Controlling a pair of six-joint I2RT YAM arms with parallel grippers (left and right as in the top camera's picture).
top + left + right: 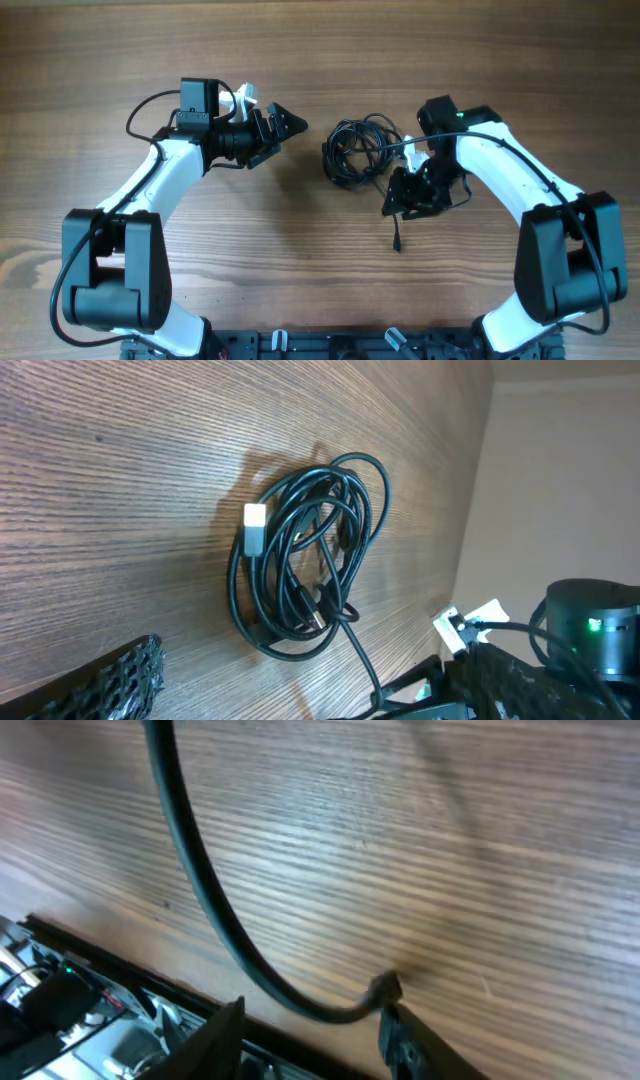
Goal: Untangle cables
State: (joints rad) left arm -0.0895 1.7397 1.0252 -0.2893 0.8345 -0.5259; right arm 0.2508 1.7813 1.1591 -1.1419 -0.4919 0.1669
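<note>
Lying coiled on table [90,50], cables [355,150], left jaws spread, right jaws apart

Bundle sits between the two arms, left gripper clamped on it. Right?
Not quite. The left gripper is not on the bundle: it points at it from the side with a clear gap between them, as the overhead view shows. The rest holds.

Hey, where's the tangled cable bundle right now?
In the overhead view the cable bundle lies on the table near its middle, between the left gripper and the right gripper, with one strand running out past the right gripper.
</note>
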